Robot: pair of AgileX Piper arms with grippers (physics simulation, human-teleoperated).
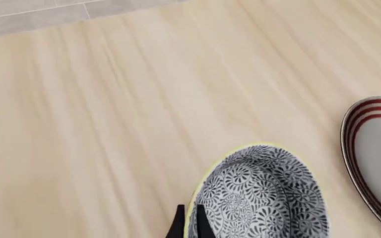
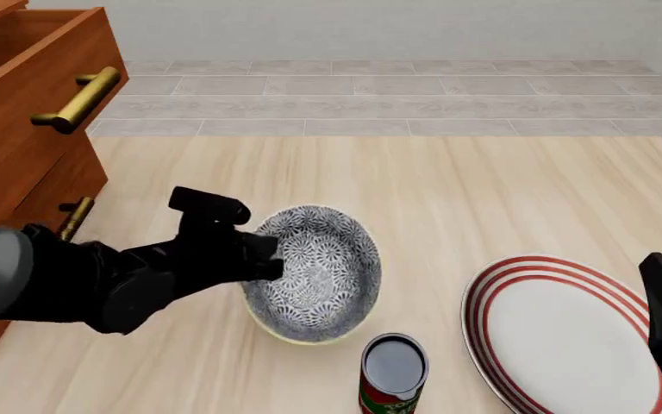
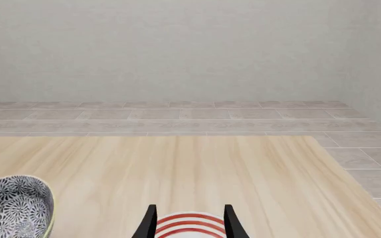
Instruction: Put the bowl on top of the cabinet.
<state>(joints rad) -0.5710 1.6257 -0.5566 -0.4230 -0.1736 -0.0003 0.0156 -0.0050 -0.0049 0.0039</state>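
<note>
The bowl is held tilted just above the table, near the middle, with nothing in it; a can stands just near-right of it and the red-ringed plate lies bare to the right. The cabinet is at far left. My left arm reaches in low from the left, my left gripper clamped on the bowl's left rim. My right gripper hovers with fingers apart over the plate.

floral bowl tilted, beside cabinet.
</note>
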